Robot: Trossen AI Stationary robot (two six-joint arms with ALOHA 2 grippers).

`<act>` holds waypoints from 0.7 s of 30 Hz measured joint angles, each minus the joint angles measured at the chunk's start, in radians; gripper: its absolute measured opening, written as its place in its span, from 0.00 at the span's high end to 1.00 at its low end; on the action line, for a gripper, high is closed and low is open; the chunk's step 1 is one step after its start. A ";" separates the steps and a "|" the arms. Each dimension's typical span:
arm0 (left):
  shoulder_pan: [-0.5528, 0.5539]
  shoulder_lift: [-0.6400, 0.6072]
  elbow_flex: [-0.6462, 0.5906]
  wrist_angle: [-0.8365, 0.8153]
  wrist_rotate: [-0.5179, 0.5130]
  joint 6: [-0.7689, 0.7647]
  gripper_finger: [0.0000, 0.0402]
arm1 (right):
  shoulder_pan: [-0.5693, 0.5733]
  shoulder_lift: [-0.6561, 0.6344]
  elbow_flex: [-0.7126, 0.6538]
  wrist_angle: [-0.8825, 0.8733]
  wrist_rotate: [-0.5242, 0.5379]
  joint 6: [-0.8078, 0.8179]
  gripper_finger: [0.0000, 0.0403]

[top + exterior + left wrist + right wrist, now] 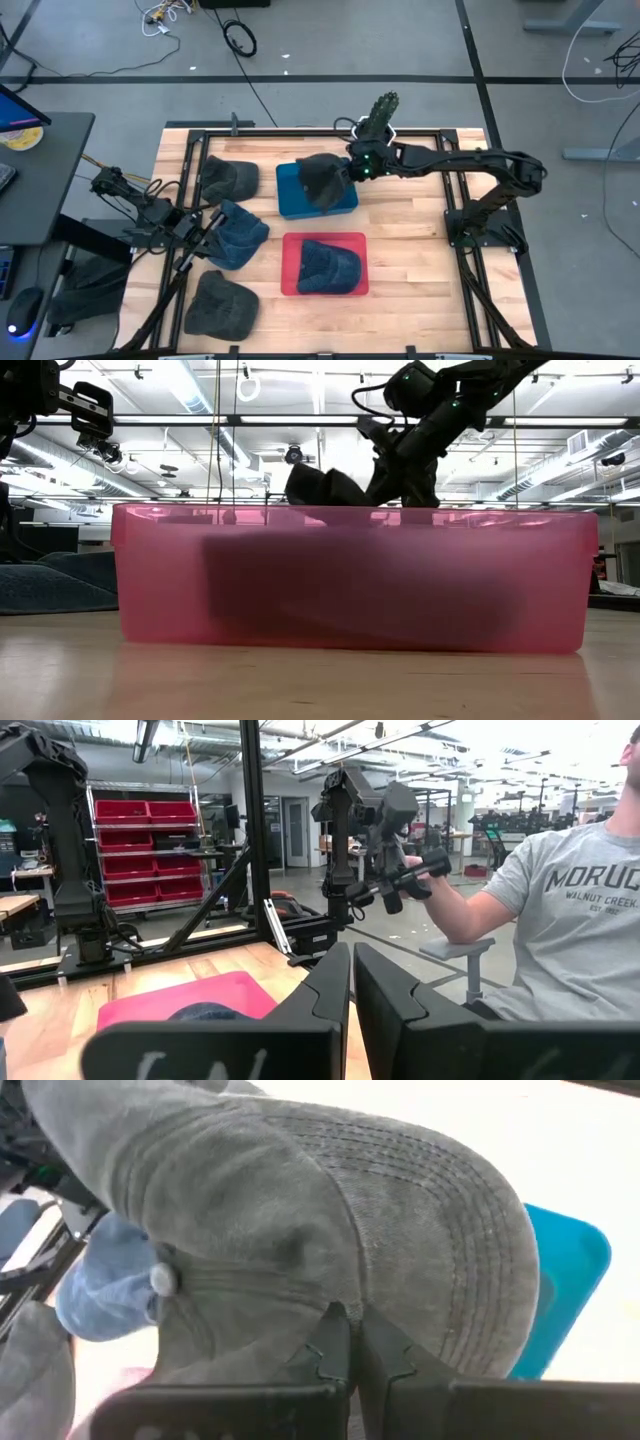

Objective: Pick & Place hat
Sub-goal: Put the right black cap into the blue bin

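My right gripper [350, 172] reaches from the table's right side and is shut on a dark grey cap [322, 178]. The cap hangs over the blue bin [290, 198]. The low view shows this grey cap [320, 488] in the air behind the red bin [350, 575]. It fills the right wrist view, with its brim [470, 1250] over the blue bin [575, 1265]. A blue cap [328, 268] lies inside the red bin [355, 240]. My left gripper [207, 228] is shut and raised by another blue cap [240, 235] at the left. My right gripper pinches a fold of the grey cap's crown [335, 1295] between its two fingers, close to where the brim joins. The fingers slant down from the table's right side. The cap is lifted clear and droops below and ahead of the fingers, over the blue bin.
Two more grey caps lie on the table's left part, one far [228, 178] and one near [220, 305]. A black frame [452, 215] edges the table. A person [570, 900] sits beyond the table, a hand on a control arm [380, 820].
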 joint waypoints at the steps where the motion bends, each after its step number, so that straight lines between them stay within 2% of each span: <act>1: 0.000 0.000 0.000 0.000 0.000 0.000 0.95 | -0.003 0.005 0.006 0.001 -0.001 0.000 1.00; 21: 0.000 0.000 0.000 0.000 0.000 0.000 0.95 | -0.004 0.011 0.010 -0.009 -0.025 -0.016 0.98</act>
